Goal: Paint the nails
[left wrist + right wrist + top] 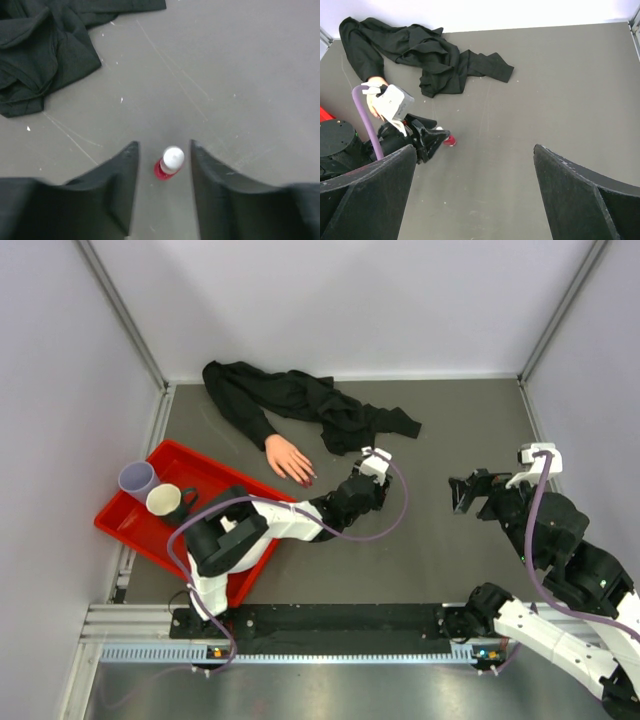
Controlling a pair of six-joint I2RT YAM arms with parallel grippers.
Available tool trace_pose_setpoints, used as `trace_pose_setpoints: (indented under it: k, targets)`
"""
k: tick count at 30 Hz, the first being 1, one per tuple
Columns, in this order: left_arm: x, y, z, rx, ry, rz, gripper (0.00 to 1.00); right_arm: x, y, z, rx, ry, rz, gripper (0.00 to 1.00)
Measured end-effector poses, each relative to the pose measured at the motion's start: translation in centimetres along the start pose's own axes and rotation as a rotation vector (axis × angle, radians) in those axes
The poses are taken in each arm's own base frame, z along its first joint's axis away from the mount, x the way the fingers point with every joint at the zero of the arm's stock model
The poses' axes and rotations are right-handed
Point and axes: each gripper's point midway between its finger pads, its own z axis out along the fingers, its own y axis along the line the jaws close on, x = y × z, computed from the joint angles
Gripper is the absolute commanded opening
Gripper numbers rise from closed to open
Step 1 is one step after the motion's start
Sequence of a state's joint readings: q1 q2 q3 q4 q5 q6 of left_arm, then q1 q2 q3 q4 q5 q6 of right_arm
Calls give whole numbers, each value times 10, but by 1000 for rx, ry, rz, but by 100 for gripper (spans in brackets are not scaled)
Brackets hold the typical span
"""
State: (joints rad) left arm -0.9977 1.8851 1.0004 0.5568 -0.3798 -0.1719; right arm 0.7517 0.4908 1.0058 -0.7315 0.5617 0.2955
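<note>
Left gripper [164,145]: jaws partly open, one either side of a small red bottle [170,162] with a white cap. The bottle stands upright on the table [430,540]. The left wrist view shows a gap between it and each finger, so nothing is gripped.

Right gripper [475,150]: jaws spread wide with only bare table between them. It is held above the right part of the table, well apart from the bottle and pointing toward the left arm.

Nails [308,480]: dark red, at the fingertips of the mannequin hand [290,458]. The hand lies flat on the table just left of the left gripper, fingers toward the near edge. Its wrist runs into a black sleeve, part of a crumpled black cloth [300,400] spread along the far side.

Containers: a red tray [130,525] sits at the left edge of the table. It holds a lavender cup [136,478] and, just beside it, a cream mug [165,500] with a dark handle, both upright. What the cups hold cannot be made out from above.

Hidden or unclear: in the top view the left wrist covers the bottle, and the left arm covers part of the tray's near side. In the right wrist view the left wrist camera hides most of the mannequin hand and no nails can be seen. The nails look painted, but they are too small to judge how evenly.
</note>
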Motion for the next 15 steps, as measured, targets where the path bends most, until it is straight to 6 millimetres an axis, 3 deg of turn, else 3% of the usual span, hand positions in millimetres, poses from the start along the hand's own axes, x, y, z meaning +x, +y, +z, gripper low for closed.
trace_pose_setpoints:
  k: [4, 6, 8, 11, 15]
  targets:
    - [-3, 2, -6, -1, 17, 8, 83, 0, 0, 0, 0, 0, 4, 98]
    - [-16, 3, -13, 0, 6, 8, 89, 0, 0, 0, 0, 0, 4, 98]
    - [-38, 4, -25, 5, -25, -3, 99, 0, 0, 0, 0, 0, 4, 98]
    - [-84, 5, -51, 23, -96, -29, 99, 0, 0, 0, 1, 0, 3, 98]
    - [-162, -3, -90, 94, -174, -59, 99, -5, -3, -3, 18, 7, -8, 99]
